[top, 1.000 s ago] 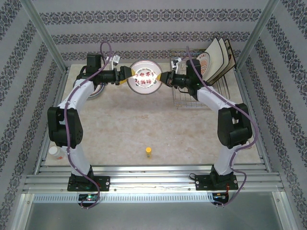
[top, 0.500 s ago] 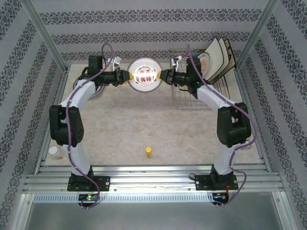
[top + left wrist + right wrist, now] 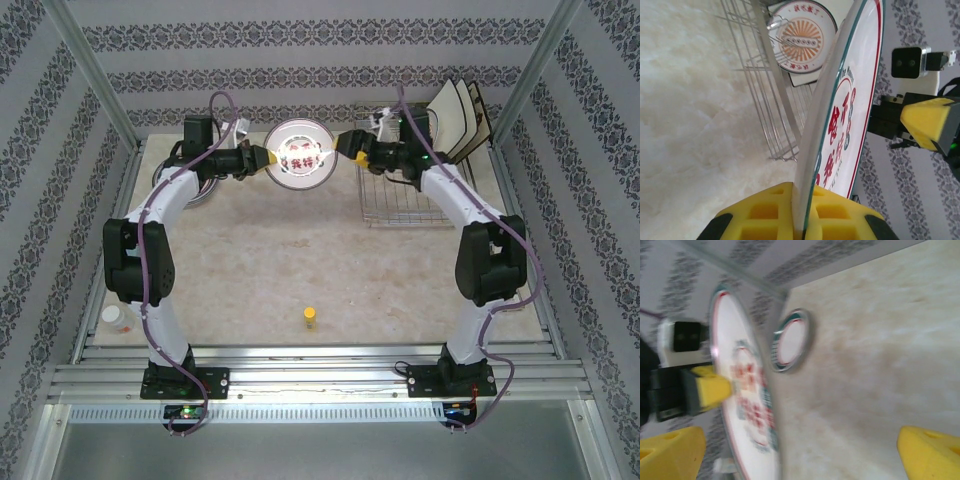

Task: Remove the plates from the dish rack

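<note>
Top external view: a round white plate [image 3: 300,157] with red lettering is up off the table, just left of the dish rack [image 3: 410,200] and outside it. The left gripper [image 3: 264,160] holds it by the rim on the side away from the rack. In the left wrist view the plate's edge is clamped between the yellow pads [image 3: 757,212], so the jaws are closed on it. The right gripper [image 3: 352,147] sits between the plate and the rack's far left corner. Its jaws stand wide apart and clear of the rim, holding nothing. A round plate with an orange radial pattern [image 3: 802,37] stands among the tines inside the rack. Square cream plates [image 3: 455,115] lean upright at the rack's far right corner. Another round plate [image 3: 792,340] lies flat on the table, well left of the rack, partly under the left arm. A small yellow object [image 3: 312,318] stands on the table, well apart from the rack towards the arm bases.
</note>
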Robot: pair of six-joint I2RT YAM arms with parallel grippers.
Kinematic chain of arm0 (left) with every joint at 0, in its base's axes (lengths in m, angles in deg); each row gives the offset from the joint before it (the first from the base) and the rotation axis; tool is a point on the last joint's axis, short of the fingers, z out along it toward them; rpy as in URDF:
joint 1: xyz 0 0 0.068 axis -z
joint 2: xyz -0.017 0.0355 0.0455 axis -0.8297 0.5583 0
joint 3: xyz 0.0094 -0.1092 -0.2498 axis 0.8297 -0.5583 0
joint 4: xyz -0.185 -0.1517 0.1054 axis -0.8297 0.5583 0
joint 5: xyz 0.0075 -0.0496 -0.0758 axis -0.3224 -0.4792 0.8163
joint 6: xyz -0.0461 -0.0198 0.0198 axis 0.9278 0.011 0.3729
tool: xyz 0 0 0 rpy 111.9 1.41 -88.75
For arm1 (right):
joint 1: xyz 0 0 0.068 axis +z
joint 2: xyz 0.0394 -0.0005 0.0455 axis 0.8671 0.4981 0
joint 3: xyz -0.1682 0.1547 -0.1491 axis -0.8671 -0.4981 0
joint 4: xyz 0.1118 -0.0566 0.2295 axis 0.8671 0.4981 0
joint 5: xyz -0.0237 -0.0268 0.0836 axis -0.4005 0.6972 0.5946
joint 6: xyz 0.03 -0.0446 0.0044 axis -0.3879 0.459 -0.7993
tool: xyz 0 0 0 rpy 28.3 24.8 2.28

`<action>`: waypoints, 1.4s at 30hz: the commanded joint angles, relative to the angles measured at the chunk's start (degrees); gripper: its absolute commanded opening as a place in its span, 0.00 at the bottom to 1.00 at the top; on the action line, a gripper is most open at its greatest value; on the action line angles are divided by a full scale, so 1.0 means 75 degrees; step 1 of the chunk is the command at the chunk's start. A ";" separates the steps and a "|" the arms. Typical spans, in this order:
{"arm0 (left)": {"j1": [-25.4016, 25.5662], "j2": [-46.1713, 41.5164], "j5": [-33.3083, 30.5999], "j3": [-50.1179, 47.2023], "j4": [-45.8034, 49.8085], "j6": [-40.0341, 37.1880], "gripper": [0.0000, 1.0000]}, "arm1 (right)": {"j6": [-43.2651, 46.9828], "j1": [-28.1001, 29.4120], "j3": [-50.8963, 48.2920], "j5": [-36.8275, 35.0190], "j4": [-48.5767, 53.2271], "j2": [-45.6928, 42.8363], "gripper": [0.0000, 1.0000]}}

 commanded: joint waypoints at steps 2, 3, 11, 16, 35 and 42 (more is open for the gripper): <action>-0.0385 -0.0359 -0.0401 -0.0134 -0.0899 0.0447 0.00 | 0.2090 -0.0420 0.0961 -0.2175 0.3283 -0.0391 0.98; -0.0456 -0.0431 -0.0537 -0.0215 -0.1023 0.0538 0.00 | 0.2400 -0.0461 0.1126 -0.2750 0.3796 -0.0395 0.98; -0.1250 -0.1367 -0.2474 -0.1698 -0.1919 0.1128 0.00 | 0.3820 -0.0568 0.1724 -0.6367 0.6033 -0.0405 0.98; -0.2106 -0.1839 -0.3589 -0.2754 -0.2441 0.1577 0.00 | 0.3914 -0.0604 0.1025 -0.6307 0.5700 -0.0938 0.98; -0.3165 -0.1082 -0.5188 -0.3548 -0.3274 0.2346 0.00 | 0.4052 -0.0663 0.0756 -0.5986 0.5584 -0.0951 0.98; -0.3218 -0.0479 -0.5164 -0.3686 -0.4003 0.2981 0.00 | 0.4087 -0.0674 0.0786 -0.6044 0.5624 -0.0919 0.98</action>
